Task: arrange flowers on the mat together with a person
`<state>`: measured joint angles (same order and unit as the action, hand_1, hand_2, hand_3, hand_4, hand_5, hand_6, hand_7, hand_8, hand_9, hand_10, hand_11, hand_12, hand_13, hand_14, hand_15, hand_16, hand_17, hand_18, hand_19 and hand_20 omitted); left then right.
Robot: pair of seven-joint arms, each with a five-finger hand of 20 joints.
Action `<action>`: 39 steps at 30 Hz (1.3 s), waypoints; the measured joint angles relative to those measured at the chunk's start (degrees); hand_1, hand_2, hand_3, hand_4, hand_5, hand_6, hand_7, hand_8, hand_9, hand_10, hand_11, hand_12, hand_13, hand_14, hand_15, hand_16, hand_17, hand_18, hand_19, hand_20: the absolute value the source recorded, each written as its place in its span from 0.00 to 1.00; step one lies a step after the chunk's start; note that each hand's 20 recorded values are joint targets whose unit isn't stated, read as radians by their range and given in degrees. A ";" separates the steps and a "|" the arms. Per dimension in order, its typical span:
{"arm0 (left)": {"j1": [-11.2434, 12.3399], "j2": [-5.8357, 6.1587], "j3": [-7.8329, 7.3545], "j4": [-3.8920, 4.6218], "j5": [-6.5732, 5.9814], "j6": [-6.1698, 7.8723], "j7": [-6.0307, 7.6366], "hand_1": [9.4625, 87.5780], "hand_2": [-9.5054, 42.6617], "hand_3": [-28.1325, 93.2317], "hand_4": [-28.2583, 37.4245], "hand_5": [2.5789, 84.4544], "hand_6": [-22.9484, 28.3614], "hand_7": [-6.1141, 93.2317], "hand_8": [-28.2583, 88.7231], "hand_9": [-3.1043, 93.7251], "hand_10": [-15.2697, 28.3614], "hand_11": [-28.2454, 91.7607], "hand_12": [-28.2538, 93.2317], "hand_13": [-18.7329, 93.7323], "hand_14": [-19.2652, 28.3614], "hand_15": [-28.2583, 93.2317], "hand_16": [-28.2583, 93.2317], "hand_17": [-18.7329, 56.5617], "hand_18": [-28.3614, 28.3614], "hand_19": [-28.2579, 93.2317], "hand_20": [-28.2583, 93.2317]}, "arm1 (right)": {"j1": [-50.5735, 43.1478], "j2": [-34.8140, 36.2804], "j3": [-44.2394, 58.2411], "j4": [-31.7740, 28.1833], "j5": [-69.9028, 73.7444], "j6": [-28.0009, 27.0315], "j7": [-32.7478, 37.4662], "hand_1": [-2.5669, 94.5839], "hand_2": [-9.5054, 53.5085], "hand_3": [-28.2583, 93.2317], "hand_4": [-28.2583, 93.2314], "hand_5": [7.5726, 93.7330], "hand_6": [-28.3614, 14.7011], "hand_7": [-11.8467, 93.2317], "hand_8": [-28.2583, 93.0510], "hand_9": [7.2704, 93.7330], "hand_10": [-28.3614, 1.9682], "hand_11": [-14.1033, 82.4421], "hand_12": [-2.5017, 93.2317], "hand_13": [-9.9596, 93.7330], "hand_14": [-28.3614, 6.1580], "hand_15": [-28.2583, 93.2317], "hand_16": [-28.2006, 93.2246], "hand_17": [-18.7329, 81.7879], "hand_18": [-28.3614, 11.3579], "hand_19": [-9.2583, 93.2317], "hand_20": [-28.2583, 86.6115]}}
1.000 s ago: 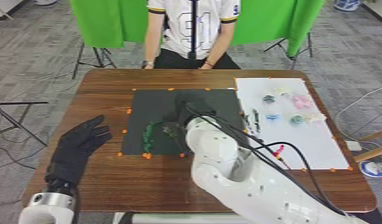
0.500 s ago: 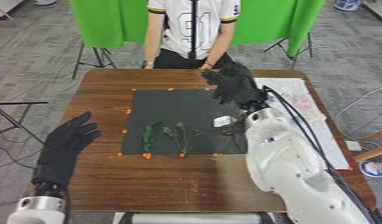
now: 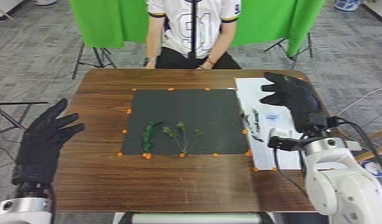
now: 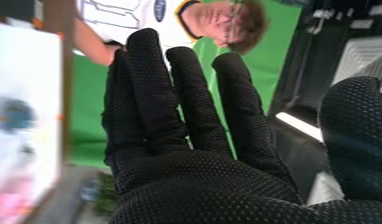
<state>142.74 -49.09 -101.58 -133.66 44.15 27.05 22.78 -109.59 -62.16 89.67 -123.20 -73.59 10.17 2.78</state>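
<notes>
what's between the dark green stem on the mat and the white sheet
Some thin-stemmed sprigs lie there on the dark mat, just beside the dark green stem and before the white sheet, as the head view shows.

Rounded white arms (image 3: 324,192), the right with black cables (image 3: 368,135); left hand (image 3: 36,150) and right hand (image 3: 300,102) in dimpled black gloves (image 4: 205,185).

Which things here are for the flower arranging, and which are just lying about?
For the job:
- dark mat
- leafy green piece and thin sprig, both on the mat
- white sheet with a blue flower

Just about:
- green cloth
- black stand at left
</notes>
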 measured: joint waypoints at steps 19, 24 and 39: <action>0.67 -2.69 2.51 0.49 -1.01 0.37 -0.09 0.10 0.30 0.88 0.00 0.38 0.56 0.22 0.14 0.37 0.77 0.48 0.31 0.38 0.94 0.70 0.14 0.14 0.87 0.65 0.30 | -8.04 -2.33 4.73 0.81 17.31 1.52 -3.78 0.16 0.34 0.84 0.02 0.47 0.59 0.23 0.15 0.48 0.28 0.30 0.18 0.49 0.13 0.64 0.30 0.31 0.11 0.66 0.40; 0.23 -2.70 3.09 0.59 -1.01 0.37 -0.19 0.10 0.30 0.88 0.00 0.38 0.56 0.22 0.14 0.37 0.77 0.48 0.31 0.38 0.94 0.70 0.14 0.14 0.87 0.65 0.30 | -7.30 -2.36 4.26 0.81 17.30 1.47 -3.79 0.16 0.34 0.84 0.02 0.47 0.59 0.23 0.15 0.49 0.28 0.30 0.18 0.50 0.13 0.64 0.30 0.31 0.11 0.65 0.41; -0.57 -2.45 3.46 0.55 -0.92 0.37 -0.47 0.11 0.30 0.88 0.00 0.38 0.57 0.22 0.14 0.37 0.78 0.49 0.30 0.38 0.94 0.70 0.13 0.14 0.87 0.65 0.30 | -6.60 -2.17 3.52 1.15 17.00 2.07 -3.86 0.16 0.34 0.84 0.02 0.48 0.59 0.23 0.15 0.50 0.28 0.30 0.18 0.50 0.13 0.65 0.30 0.31 0.11 0.66 0.41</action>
<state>142.18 -51.54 -98.12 -133.12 43.23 27.42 22.32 -116.18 -64.34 93.19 -122.05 -56.59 12.24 -1.08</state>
